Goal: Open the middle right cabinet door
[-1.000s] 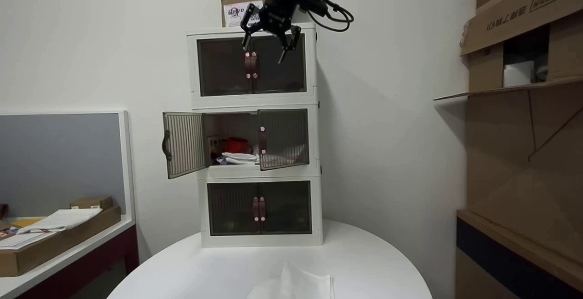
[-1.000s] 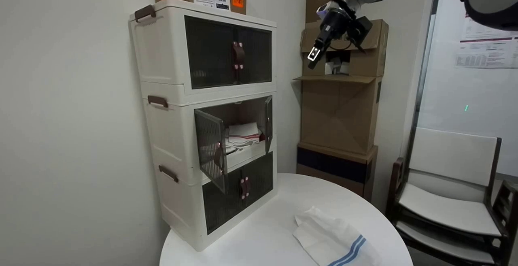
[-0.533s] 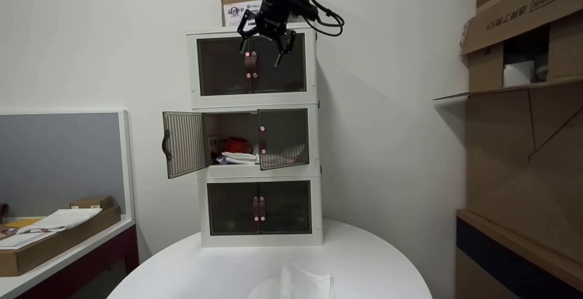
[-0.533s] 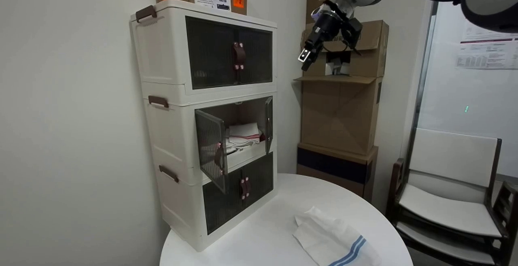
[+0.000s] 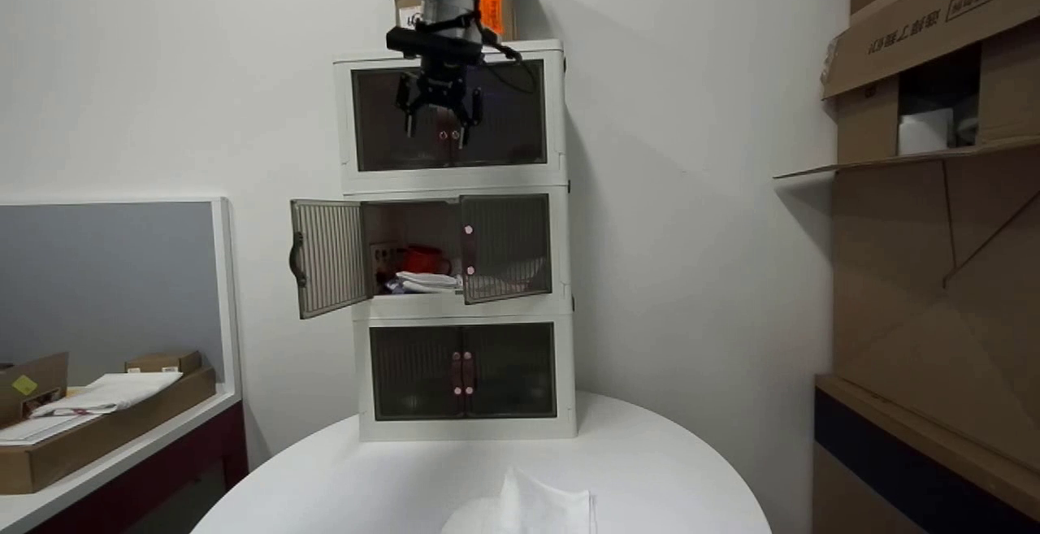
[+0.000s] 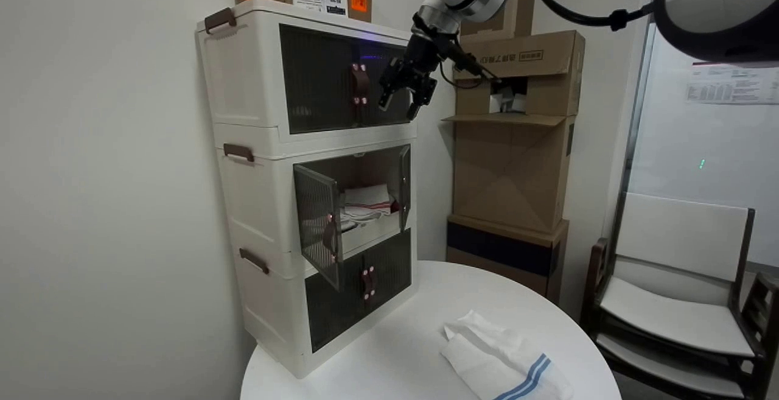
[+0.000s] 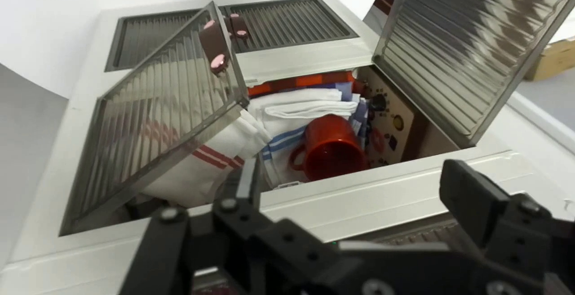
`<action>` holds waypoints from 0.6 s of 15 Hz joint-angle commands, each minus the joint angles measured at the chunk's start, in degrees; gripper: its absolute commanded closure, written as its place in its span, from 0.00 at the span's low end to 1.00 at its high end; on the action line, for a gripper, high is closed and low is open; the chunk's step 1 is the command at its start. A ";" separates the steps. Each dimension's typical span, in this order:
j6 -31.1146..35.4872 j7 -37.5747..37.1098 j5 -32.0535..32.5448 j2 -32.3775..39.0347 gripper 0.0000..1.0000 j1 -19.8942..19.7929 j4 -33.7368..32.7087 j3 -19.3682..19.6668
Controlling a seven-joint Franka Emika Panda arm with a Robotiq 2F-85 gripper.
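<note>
The middle right cabinet door (image 5: pixel 513 245) has a tinted ribbed pane and stands partly open, hinged on its right edge. It shows nearly edge-on in an exterior view (image 6: pixel 405 187) and at the left of the wrist view (image 7: pixel 166 115). Its brown handle (image 5: pixel 469 250) is on the free edge; it also shows in the wrist view (image 7: pixel 214 41). My gripper (image 5: pixel 437 131) is open and empty, in front of the upper tier and above the middle doors. It also shows in an exterior view (image 6: pixel 399 108) and in the wrist view (image 7: pixel 352 171). It touches no door.
The matching middle left door (image 5: pixel 331 258) stands wide open. Inside the middle tier are a red mug (image 7: pixel 332 147) and folded cloths (image 7: pixel 310 106). The upper doors (image 6: pixel 316 80) and lower doors (image 5: pixel 463 371) are shut. A white cloth (image 6: pixel 499 357) lies on the round table (image 6: pixel 438 290).
The gripper has moved toward the cabinet, left and down in both exterior views, and turned to point more downward. The doors have not moved. A cardboard flap has appeared at the far left.
</note>
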State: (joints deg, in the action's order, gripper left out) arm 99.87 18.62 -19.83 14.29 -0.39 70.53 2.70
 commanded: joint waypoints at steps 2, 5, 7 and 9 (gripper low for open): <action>-1.96 -14.95 11.63 4.11 0.00 4.11 -5.95 1.27; -5.57 -23.05 18.17 5.99 0.00 5.47 -8.64 1.91; -9.22 -28.15 21.08 7.90 0.00 5.92 -10.83 2.17; -12.78 -33.03 21.56 10.39 0.00 5.62 -12.99 2.28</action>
State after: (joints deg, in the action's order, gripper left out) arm 92.37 -7.61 -0.08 20.01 4.42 63.55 3.78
